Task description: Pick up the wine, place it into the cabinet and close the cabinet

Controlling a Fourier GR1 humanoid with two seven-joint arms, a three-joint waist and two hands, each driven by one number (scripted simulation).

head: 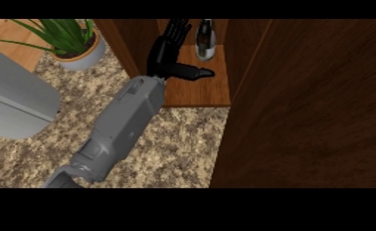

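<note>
You're looking at a home kitchen: a speckled granite counter, a dark wooden cabinet standing open on it, and a potted plant at the back.

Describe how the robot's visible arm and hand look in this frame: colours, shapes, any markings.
One arm shows: a boxy grey forearm with lighter grey panel faces and a rounded joint housing near the view's lower edge. It ends in a glossy black hand with slim segmented fingers and a thick rounded thumb. No cables or markings can be seen. The other arm is out of view.
</note>
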